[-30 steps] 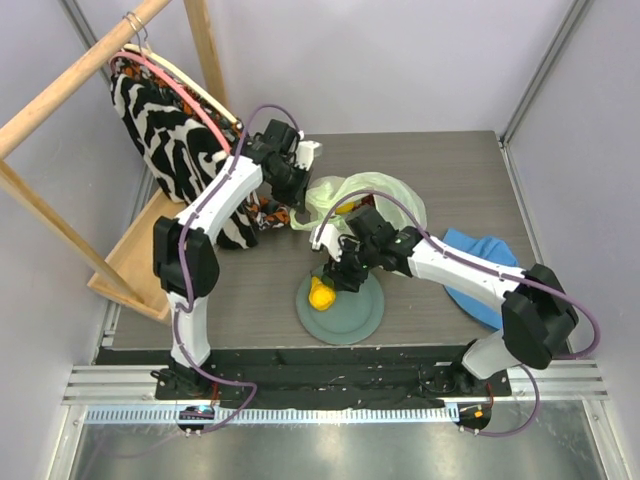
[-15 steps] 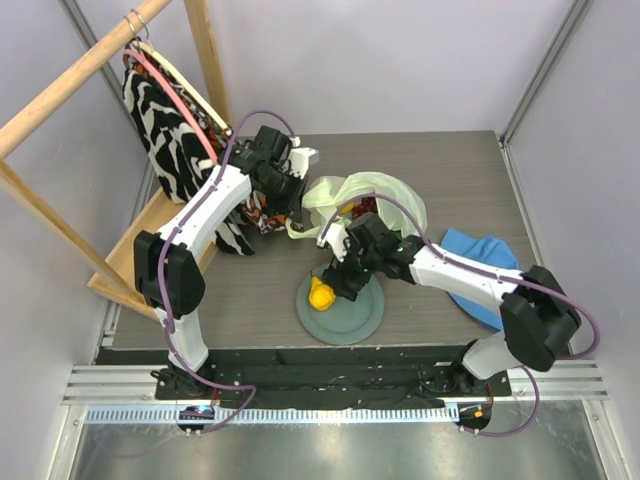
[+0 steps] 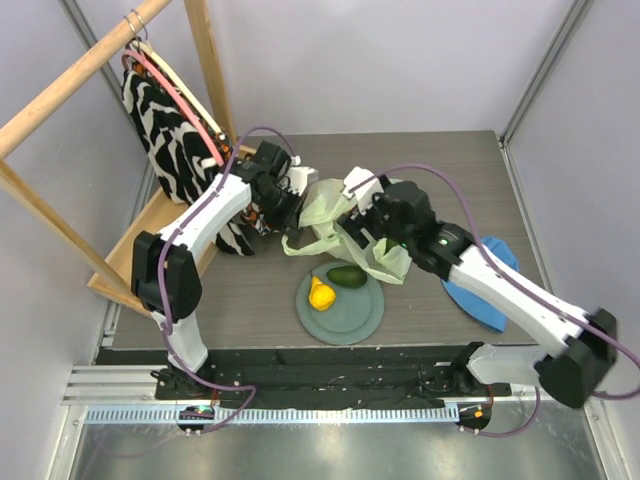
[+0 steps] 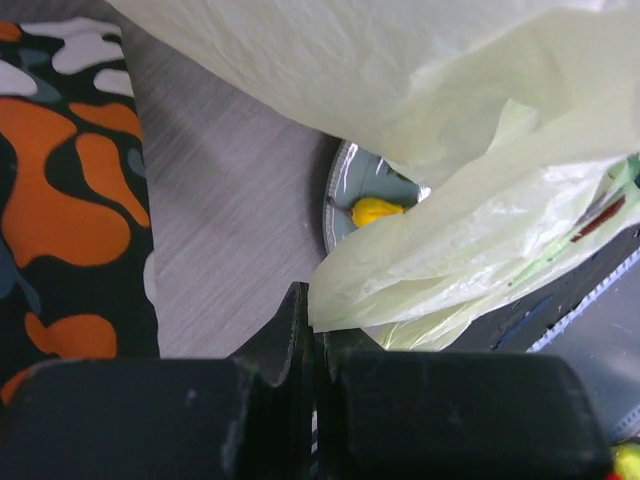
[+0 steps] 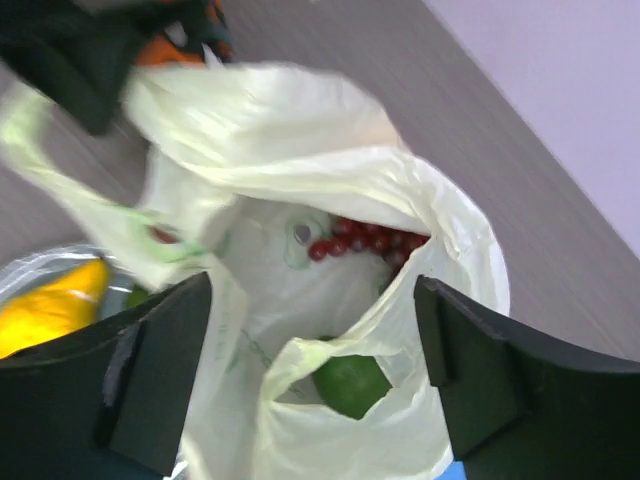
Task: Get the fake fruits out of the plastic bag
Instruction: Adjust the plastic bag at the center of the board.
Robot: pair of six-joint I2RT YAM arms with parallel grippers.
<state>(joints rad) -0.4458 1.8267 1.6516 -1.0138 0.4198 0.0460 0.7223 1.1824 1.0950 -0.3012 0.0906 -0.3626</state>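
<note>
- The left claw is pressed fully together on a thin edge of the plastic bag, which billows up and away ahead of its tips.
- Just beyond those tips, past a fold of the bag, a yellow fruit lies on the grey plate.
- To that claw's left in its wrist view, an orange-and-black camouflage cloth hangs from the rack.
- The right claw stands wide, gripping nothing, above the bag's open mouth.
- Between its fingers, down inside the bag, sit a green round fruit and, farther ahead, a dark-red grape bunch.
- Outside its left finger the yellow fruit shows on the plate; the top view shows a dark green fruit just beside it.
</note>
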